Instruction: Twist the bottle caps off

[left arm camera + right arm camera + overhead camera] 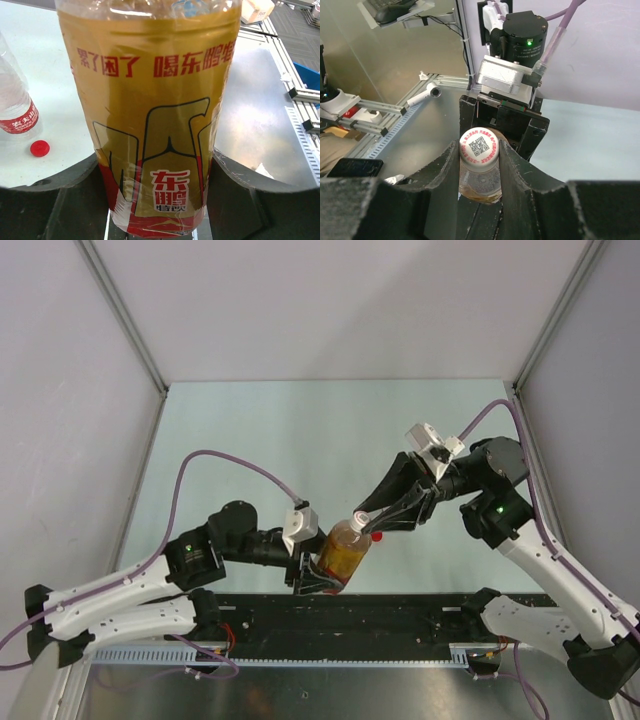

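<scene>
The bottle with amber liquid [340, 552] leans over the table's near middle. My left gripper [318, 578] is shut on its labelled lower body; in the left wrist view the bottle [155, 115] fills the frame between my left gripper's [156, 200] two dark fingers. My right gripper [364, 520] is shut on its white cap [479, 148], which bears a QR code, one finger pressing each side in the right wrist view [479, 152]. A loose red cap [40, 148] lies on the table beside the clear bottle with the red-and-white label [17, 112]. The plain clear bottle is out of view.
A black rail [420, 615] runs along the near table edge over an aluminium frame [130, 652]. Grey walls [60, 390] enclose the table on the left, back and right. The red cap also shows in the top view [377, 536], just right of the amber bottle.
</scene>
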### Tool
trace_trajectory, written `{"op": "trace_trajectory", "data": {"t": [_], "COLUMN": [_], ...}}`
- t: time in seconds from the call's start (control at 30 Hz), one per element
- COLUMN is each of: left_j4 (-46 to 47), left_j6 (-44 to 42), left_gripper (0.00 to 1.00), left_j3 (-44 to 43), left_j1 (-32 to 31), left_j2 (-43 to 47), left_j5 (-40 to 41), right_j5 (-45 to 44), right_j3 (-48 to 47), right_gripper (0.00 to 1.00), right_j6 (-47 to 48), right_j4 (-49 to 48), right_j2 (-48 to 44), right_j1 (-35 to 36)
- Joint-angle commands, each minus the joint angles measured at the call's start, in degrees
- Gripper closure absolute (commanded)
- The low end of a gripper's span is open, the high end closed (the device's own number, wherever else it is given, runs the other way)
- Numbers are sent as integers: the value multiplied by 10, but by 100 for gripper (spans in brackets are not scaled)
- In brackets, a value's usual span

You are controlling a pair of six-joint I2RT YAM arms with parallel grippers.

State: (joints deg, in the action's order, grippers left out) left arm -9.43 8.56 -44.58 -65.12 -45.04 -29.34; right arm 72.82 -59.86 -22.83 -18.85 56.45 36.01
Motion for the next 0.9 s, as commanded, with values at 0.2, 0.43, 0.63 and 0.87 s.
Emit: {"op": "trace_trajectory", "data": {"t": [0.2,0.43,0.63,0.87], "left_j4": [57,22,-25,-113], "left_j6": [-38,-43,-36,-7], "left_gripper": [56,53,55,55], "left_j3": [25,26,5,-51], "left_j1": [-7,-7,-7,-14], "left_j2": [34,42,13,-57], "left_j5": [60,198,304,457], "right_j5": [-210,-288,-387,-495], "right_j3": [7,7,7,7], "right_gripper": [50,9,1,1], "right_j6": [34,30,7,-62], "right_j4": [47,49,74,108], "right_j2": [-37,-74,-72,-39], "right_j1": [-17,-20,-21,-21]}}
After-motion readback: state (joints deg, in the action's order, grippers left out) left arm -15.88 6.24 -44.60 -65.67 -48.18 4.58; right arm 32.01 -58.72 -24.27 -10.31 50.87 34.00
